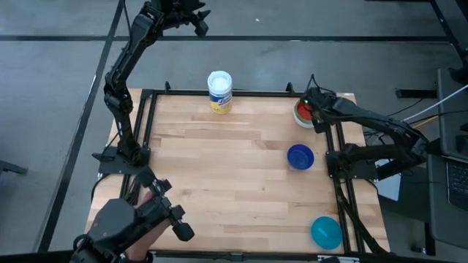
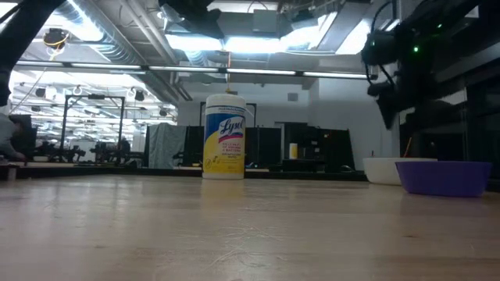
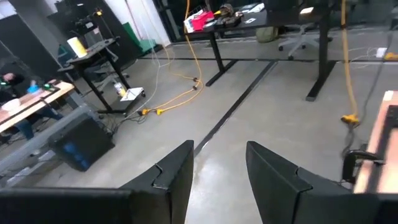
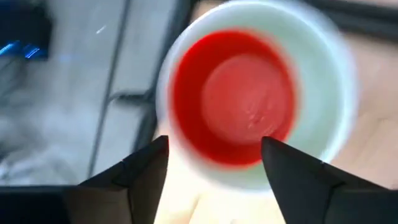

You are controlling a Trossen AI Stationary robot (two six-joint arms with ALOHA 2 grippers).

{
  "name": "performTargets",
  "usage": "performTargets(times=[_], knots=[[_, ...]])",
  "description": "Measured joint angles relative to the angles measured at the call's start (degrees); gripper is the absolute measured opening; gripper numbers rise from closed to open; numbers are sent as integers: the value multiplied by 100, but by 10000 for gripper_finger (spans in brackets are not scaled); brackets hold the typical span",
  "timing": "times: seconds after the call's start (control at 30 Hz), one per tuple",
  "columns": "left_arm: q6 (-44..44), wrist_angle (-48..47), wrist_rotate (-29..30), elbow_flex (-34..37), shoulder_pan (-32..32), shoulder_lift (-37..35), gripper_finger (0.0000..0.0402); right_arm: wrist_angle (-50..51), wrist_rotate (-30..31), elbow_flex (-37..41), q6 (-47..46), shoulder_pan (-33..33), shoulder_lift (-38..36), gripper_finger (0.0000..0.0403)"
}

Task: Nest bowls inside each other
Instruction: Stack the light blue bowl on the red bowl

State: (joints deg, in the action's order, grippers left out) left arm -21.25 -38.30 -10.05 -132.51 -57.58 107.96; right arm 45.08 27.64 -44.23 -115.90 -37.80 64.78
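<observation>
- A canister (image 1: 219, 91) stands at the counter's (image 1: 219, 183) 12 o'clock edge.
- Two nested bowls (image 1: 302, 112) sit at 2 o'clock, one inside the other (image 4: 239, 99).
- A single bowl (image 1: 300, 156) lies at 3 o'clock.
- Another bowl (image 1: 326, 231) sits at 5 o'clock.

Robotics lab, workbenches (image 3: 37, 102), floor cables (image 3: 168, 99), ceiling strip lights (image 2: 258, 43)

A white canister (image 2: 224, 137) with a yellow label stands upright on the wooden tabletop (image 2: 195, 226). At right, a dark blue bowl (image 2: 443, 177) partly hides a white bowl (image 2: 383, 169).
</observation>
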Motion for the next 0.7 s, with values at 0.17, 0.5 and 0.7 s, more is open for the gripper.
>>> performTargets(times=[0.17, 0.5, 0.7], knots=[[316, 90, -538, -1, 15, 0, 143, -1729, -257, 0, 1647, 754, -302, 277], [795, 59, -1986, -20, 873, -176, 143, -5781, -140, -178, 3967, 2941, -26, 234], [871, 312, -1794, -20, 2056, -478, 144, -5690, -1332, -1217, 5207, 3631, 602, 202]])
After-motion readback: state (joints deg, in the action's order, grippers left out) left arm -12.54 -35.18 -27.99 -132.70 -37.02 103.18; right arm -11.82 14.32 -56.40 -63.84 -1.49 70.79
